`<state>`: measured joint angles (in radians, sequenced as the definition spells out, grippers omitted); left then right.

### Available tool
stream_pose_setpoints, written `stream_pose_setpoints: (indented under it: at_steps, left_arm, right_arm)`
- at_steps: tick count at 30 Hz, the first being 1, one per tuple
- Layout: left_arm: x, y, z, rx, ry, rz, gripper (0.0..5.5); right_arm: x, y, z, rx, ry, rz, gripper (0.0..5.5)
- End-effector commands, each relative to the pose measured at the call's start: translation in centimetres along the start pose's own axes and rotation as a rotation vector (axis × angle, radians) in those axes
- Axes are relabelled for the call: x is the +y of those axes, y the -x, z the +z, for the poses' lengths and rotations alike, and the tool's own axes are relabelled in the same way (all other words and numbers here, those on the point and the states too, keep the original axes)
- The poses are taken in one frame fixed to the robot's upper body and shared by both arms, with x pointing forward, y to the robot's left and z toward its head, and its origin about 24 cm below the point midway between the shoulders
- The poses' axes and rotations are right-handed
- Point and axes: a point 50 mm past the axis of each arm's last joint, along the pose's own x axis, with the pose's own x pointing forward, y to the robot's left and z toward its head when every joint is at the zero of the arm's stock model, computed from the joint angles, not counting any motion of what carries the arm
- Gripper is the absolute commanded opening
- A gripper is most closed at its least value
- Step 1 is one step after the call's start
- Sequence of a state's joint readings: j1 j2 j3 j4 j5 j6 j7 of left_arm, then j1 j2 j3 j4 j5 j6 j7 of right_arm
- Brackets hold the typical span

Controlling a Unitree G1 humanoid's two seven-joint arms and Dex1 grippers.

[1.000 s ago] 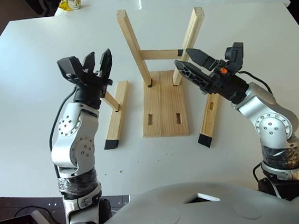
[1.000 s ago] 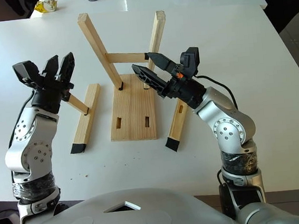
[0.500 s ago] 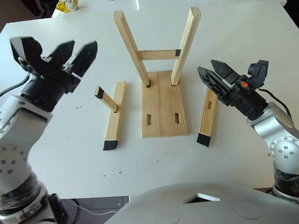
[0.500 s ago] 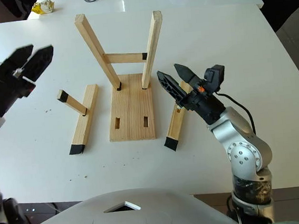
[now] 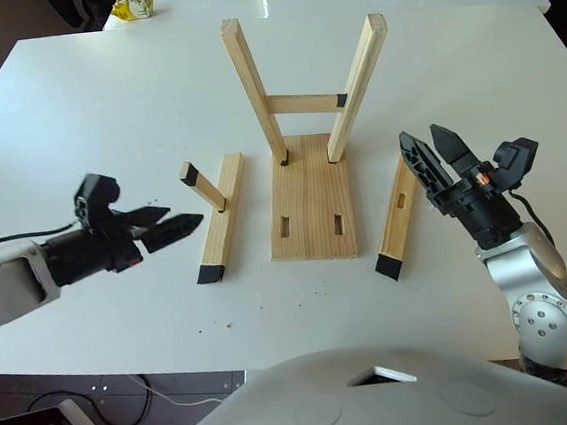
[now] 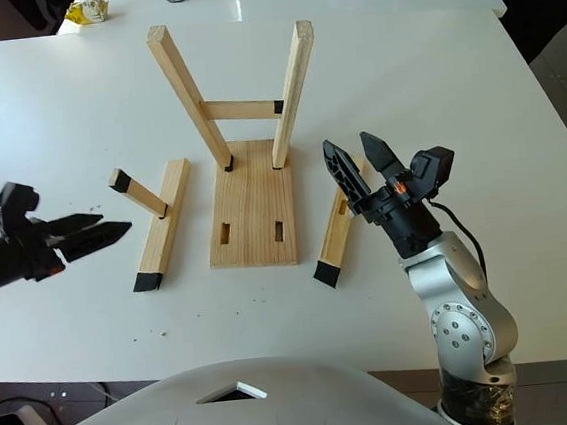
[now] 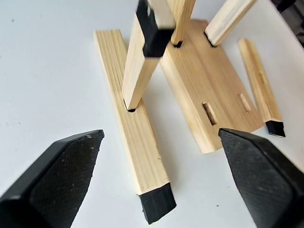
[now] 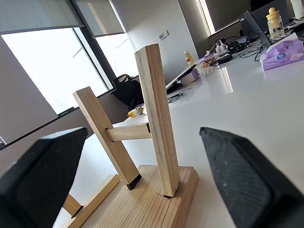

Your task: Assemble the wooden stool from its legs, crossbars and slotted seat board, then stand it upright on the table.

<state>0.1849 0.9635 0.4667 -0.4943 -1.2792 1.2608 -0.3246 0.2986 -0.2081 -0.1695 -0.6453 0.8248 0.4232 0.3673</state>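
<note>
**A:** Head view first. How far along is the stool?

**B:** About half built. The seat board (image 5: pixel 309 198) lies flat on the desk (image 5: pixel 82 101). Two standing legs (image 5: pixel 254 90) are planted in its far slots and joined by a crossbar (image 5: pixel 303 102). The near slots (image 5: pixel 285 226) are empty. The stub leg (image 5: pixel 221 218), a loose leg with a short bar plugged into it, lies just left of the board. The plain leg (image 5: pixel 394 217) lies just right of it.

**A:** And the claws?

**B:** The left claw (image 5: pixel 183 216) hovers low on the outer side of the stub leg, spread and holding nothing. The right claw (image 5: pixel 420 134) hangs near the plain leg's far end, also spread and empty.

**A:** Left wrist view?

**B:** Its fingers (image 7: pixel 52 175) stand wide apart. The stub leg lies ahead between them with its black-capped end nearest. There is no contact.

**A:** Right wrist view?

**B:** Its fingers (image 8: pixel 242 175) frame the standing legs and crossbar from low on the desk. There is nothing between the pads.

**A:** So which step is this?

**B:** I'd say the start of the second leg pair, since neither loose piece has been picked up. Each claw needs to close on its own leg. The stub bar then has to be lined up with the mortise in the plain leg and pressed in. After that both leg ends go down squarely into the near slots. Turning the stool upright comes last.
</note>
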Motion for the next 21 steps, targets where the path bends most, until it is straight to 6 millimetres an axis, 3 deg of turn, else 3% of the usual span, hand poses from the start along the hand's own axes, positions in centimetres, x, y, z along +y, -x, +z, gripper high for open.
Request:
stream_pose_setpoints:
  at_steps: [1, 8, 16, 21]
  left_arm:
    - [-0.4, -1.4, -1.2, 0.012, -0.016, 0.071, 4.49]
    - [-2.6, -3.9, -2.8, -0.007, -0.049, 0.173, 4.49]
    - [-3.2, -5.5, -5.2, 0.002, -0.023, 0.371, 4.49]
    - [-3.9, -6.4, -6.6, 0.020, 0.034, 0.385, 4.49]
  right_arm:
    - [-0.7, 0.0, 0.6, 0.007, 0.025, -0.007, 4.36]
    - [-1.0, -0.6, 1.1, 0.045, 0.019, 0.033, 4.36]
    - [-2.1, -2.3, 2.3, 0.085, 0.036, 0.092, 4.36]
    - [-2.2, -3.0, 2.4, 0.102, 0.032, 0.118, 4.36]
